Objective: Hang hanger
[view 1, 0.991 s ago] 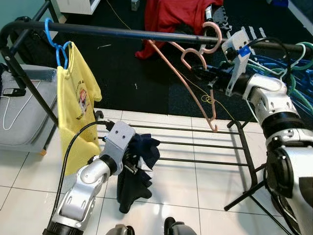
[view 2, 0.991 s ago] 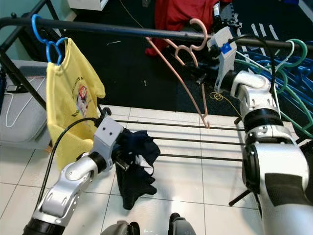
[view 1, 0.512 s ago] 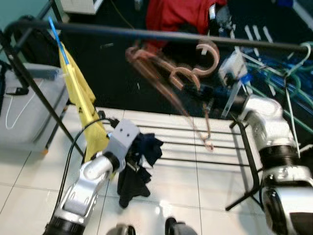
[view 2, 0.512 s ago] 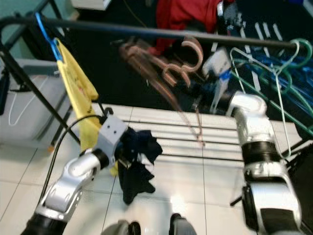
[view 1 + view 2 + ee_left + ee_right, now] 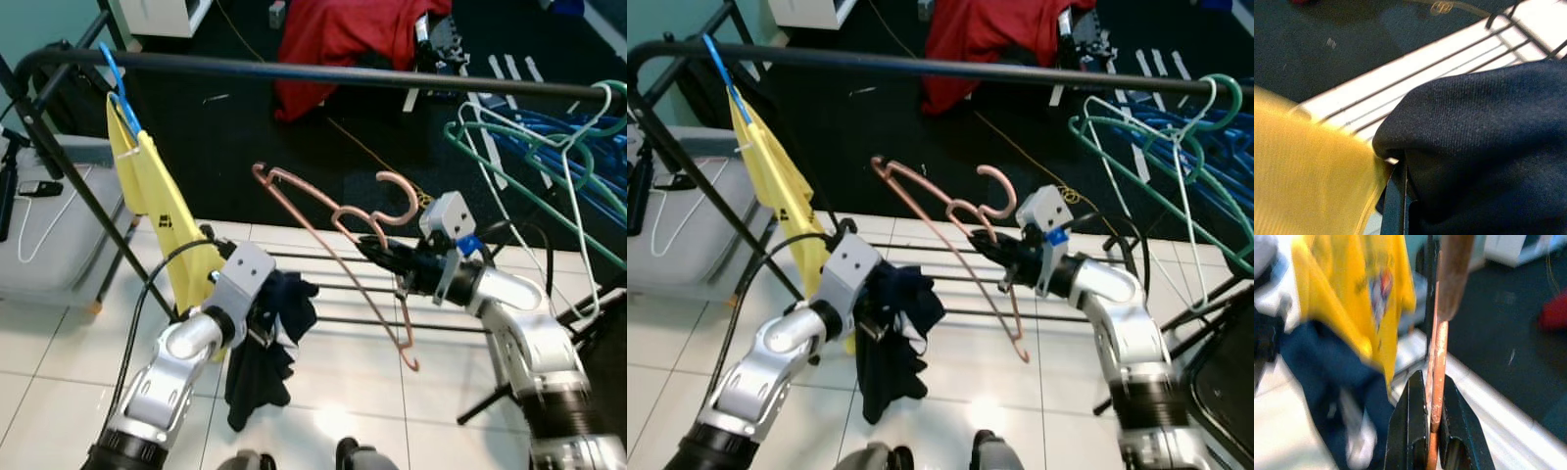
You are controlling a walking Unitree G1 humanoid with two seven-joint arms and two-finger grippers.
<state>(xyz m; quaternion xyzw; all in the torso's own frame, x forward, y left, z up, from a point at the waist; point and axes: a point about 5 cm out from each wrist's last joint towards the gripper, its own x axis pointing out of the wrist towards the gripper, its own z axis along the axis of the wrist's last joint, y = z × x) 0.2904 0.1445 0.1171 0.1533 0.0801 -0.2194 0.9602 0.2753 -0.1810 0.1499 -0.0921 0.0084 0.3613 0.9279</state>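
Observation:
A pink wire hanger (image 5: 328, 227) hangs in the air below the black rail (image 5: 294, 70), tilted, with its hook (image 5: 400, 196) free of the rail. My right gripper (image 5: 384, 258) is shut on the hanger just under the hook; in the right wrist view its fingers (image 5: 1411, 423) pinch the pink wire (image 5: 1436, 367). My left gripper (image 5: 263, 318) is low at the left, shut on a dark navy garment (image 5: 260, 357) that droops toward the floor. In the left wrist view the navy cloth (image 5: 1484, 147) lies over one finger (image 5: 1395, 198).
A yellow shirt (image 5: 157, 201) on a blue hanger (image 5: 116, 73) hangs at the rail's left end. Green, white and blue hangers (image 5: 529, 147) crowd the right end. Low rack bars (image 5: 343, 289) cross the tiled floor. Behind lie a red cloth (image 5: 343, 34) and a grey case (image 5: 44, 235).
My right gripper has brought the pink hanger down from the rail and closer to me. The yellow shirt has swung edge-on. The head camera has barely shifted.

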